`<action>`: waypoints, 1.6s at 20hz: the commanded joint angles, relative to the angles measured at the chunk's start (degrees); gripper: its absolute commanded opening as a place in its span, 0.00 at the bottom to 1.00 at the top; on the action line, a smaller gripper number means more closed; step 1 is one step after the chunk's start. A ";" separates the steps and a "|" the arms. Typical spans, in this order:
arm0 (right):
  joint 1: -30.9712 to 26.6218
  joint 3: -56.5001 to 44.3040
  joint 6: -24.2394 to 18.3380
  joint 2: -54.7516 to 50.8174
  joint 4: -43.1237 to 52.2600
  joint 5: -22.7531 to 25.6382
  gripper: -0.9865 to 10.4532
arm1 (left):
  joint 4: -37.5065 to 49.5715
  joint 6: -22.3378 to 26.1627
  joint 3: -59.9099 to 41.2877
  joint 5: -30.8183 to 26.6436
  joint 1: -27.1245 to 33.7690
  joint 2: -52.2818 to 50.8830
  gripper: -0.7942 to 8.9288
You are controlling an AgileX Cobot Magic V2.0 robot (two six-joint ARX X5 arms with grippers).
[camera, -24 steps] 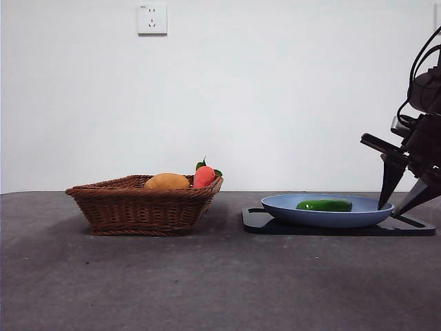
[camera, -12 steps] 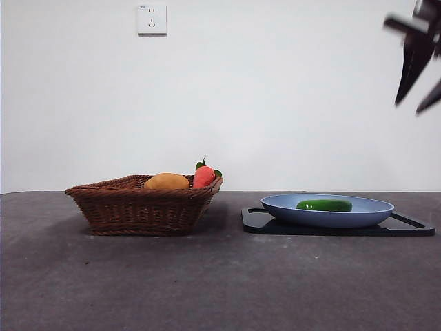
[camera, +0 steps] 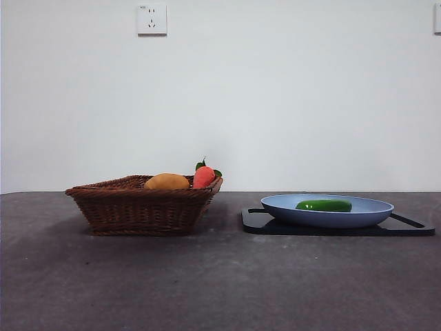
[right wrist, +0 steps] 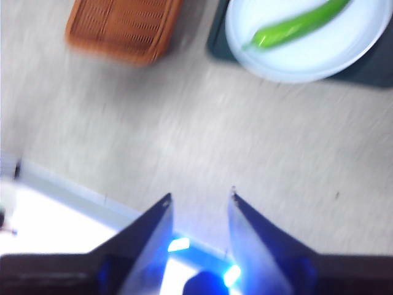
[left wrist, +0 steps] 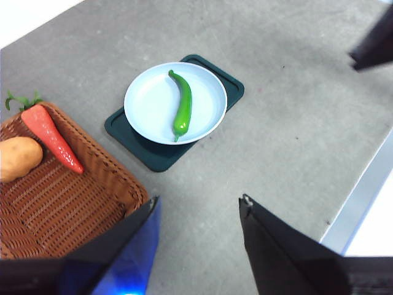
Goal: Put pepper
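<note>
The pepper (camera: 324, 205), green and glossy, lies on the blue plate (camera: 372, 214), which rests on a dark tray (camera: 269, 224) at the right. From the left wrist the pepper (left wrist: 182, 106) shows as a long curved shape across the plate (left wrist: 147, 104). In the blurred right wrist view the pepper (right wrist: 295, 27) lies on the plate (right wrist: 319, 58) far below. My left gripper (left wrist: 198, 212) hangs open high above the table with nothing between its jaws. My right gripper (right wrist: 199, 203) is open and empty too, high over the table's edge. Neither arm shows in the front view.
A wicker basket (camera: 141, 205) stands at the left with a round orange-yellow fruit (camera: 167, 181) and a red-orange item with green leaves (camera: 204, 175) in it. The table's edge (left wrist: 359, 203) runs past the tray. A wall socket (camera: 151, 18) sits on the back wall.
The gripper that stood open beside the plate's right rim rose to the upper right corner and then left the front view. The pepper, plate and basket have not moved.
</note>
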 commanded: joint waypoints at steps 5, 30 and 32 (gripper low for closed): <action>0.57 1.11 -5.44 -0.04 -1.70 -0.04 0.09 | -0.66 0.50 1.29 -0.13 -0.37 0.57 0.09; 0.35 1.11 -3.58 -0.04 -1.73 0.11 0.10 | 20.72 8.04 0.98 -0.55 19.15 -9.70 0.09; 0.35 1.11 -3.58 -0.04 -1.73 0.11 0.10 | 20.76 8.04 0.90 2.73 26.08 -12.83 0.09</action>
